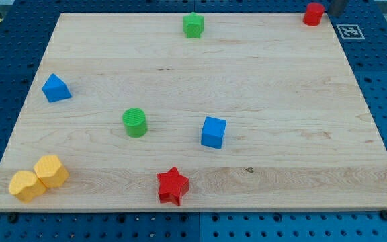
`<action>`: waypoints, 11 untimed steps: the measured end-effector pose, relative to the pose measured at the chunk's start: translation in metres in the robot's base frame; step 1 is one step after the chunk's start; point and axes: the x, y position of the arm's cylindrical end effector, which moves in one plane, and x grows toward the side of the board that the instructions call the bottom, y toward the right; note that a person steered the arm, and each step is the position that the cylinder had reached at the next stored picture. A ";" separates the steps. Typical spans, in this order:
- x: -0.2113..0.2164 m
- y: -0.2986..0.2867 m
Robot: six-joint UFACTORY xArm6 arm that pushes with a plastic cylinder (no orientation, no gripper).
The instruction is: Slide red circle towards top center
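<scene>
The red circle (313, 13) is a short red cylinder at the board's top right corner, close to the top edge. My tip (333, 13) is the end of a dark rod that shows only partly at the view's top right. It stands just to the right of the red circle, very close to it; I cannot tell whether they touch.
A green star (193, 25) sits at top centre. A blue triangle (56, 88) is at the left, a green circle (135, 122) and a blue cube (213, 132) in the middle, and a red star (173, 185) at bottom centre. Two yellow blocks (39, 178) sit at bottom left.
</scene>
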 end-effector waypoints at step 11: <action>0.088 -0.204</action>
